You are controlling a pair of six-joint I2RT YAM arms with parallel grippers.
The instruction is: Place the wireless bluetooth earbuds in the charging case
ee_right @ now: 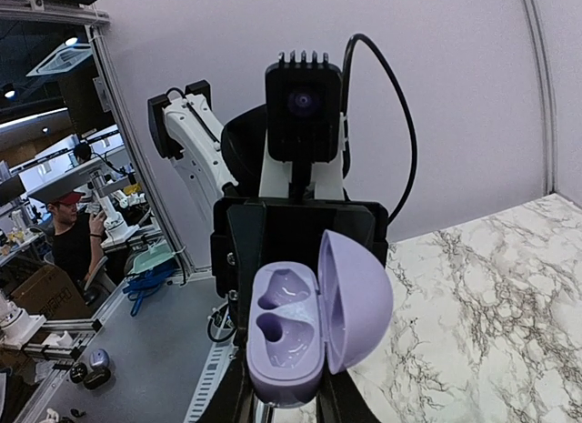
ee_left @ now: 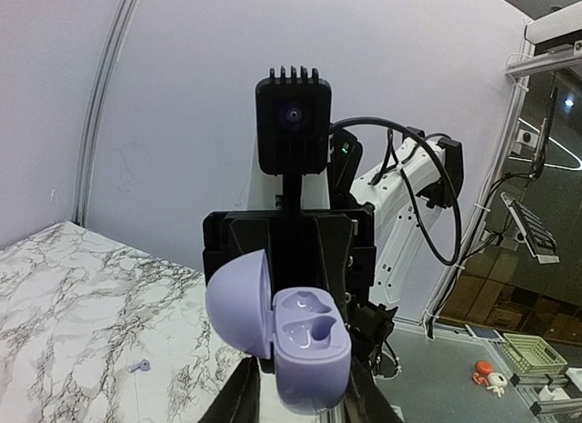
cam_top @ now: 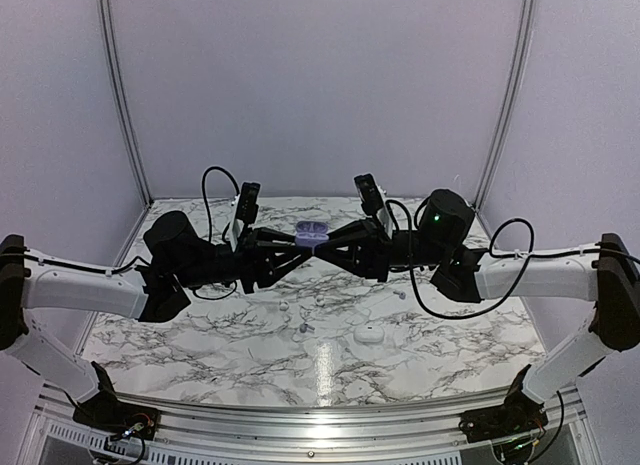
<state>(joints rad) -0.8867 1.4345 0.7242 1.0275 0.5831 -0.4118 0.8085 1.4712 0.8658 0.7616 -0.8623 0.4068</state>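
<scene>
Right end effector (ee_right: pixel 284 400) grips open lilac charging case (ee_right: pixel 296 327); left end effector (ee_left: pixel 305 403) closing on it. Tiny lilac earbud (ee_left: pixel 138 366), likely slippery: pinch sides.

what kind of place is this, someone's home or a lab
Most likely a robotics lab or workshop: two robot arms meet at a purple case over a marble-look table walled by plain white panels, with a man in a red cap among cluttered benches beyond.
</scene>
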